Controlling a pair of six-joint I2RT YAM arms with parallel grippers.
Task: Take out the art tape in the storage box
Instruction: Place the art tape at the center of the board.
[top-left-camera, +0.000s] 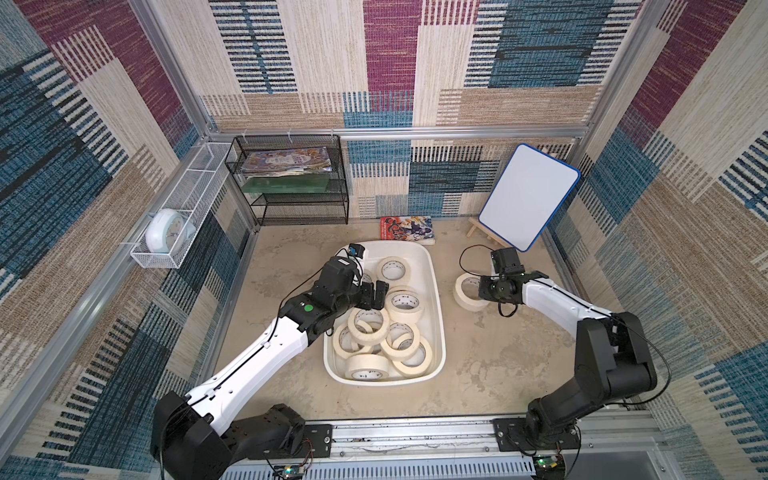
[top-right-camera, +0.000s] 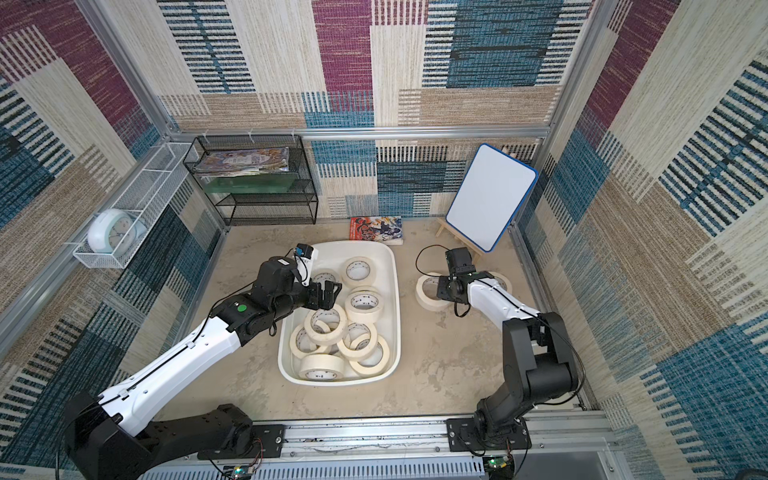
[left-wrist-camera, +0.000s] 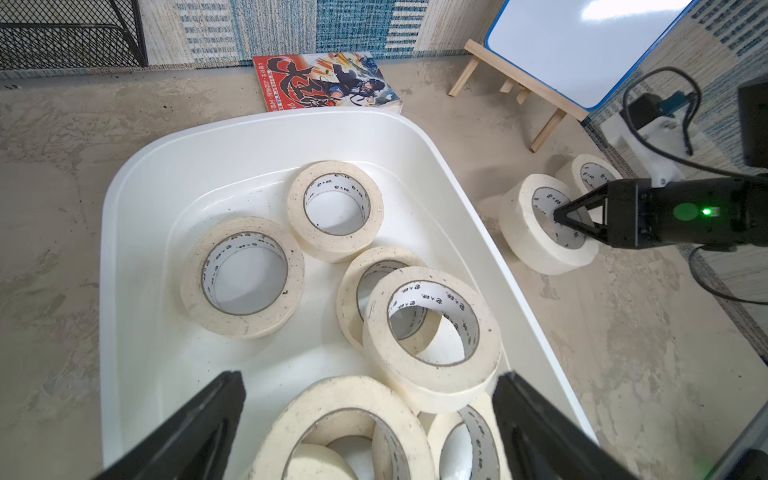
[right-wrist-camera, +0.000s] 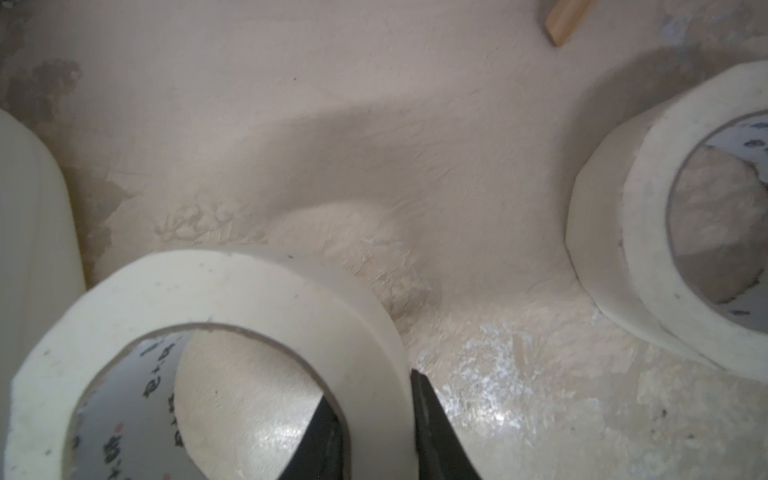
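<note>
The storage box (top-left-camera: 437, 291), a shallow white tub, sits mid-table and holds several cream art tape rolls (top-left-camera: 402, 305), some stacked and tilted. My left gripper (top-left-camera: 374, 297) hovers open over the rolls near the box's middle. In the left wrist view its fingers (left-wrist-camera: 208, 415) stand wide apart either side of a flat roll (left-wrist-camera: 345, 399), gripping nothing. To the right of the box, my right gripper (right-wrist-camera: 374, 395) is shut on the wall of a roll (right-wrist-camera: 232, 299) held above the table, one finger inside the ring. A second roll (right-wrist-camera: 648, 208) lies on the table beside it.
A comic book (top-left-camera: 407, 228) lies just behind the box. A whiteboard on a wooden easel (top-left-camera: 528, 195) stands at the back right. A black wire rack (top-left-camera: 291, 183) and a white wire basket with a clock (top-left-camera: 170, 232) line the back left.
</note>
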